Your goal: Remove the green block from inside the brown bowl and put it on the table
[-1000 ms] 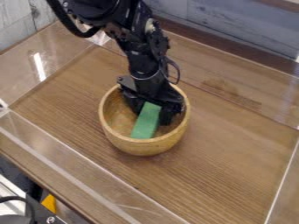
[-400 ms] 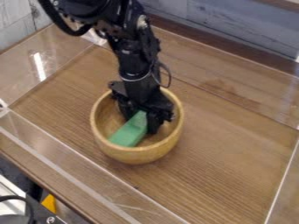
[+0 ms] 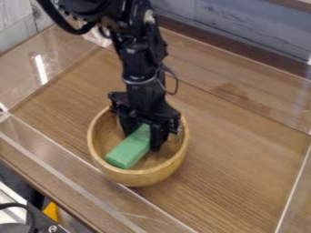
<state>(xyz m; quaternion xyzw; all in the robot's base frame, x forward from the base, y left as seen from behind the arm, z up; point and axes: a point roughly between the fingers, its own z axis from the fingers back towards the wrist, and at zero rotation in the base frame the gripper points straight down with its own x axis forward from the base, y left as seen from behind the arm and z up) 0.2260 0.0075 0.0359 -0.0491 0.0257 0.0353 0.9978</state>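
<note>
The brown bowl [image 3: 172,167] sits on the table [image 3: 249,136] a little left of centre. Inside it lies the green block [image 3: 127,149], tilted, with its near end low by the bowl's left wall and its far end raised. My gripper [image 3: 148,131] points straight down into the bowl, and its black fingers are shut on the raised far end of the block. The black arm rises from there toward the top left and hides the bowl's far rim.
Low clear acrylic walls [image 3: 73,177] border the tabletop along the front and left. A grey wall [image 3: 243,23] stands behind the back edge. Bare wood lies to the right of the bowl.
My gripper has shut on the block's far end and drawn toward the camera and slightly up. The bowl has slid with it toward the front left, and the block now lies tilted.
</note>
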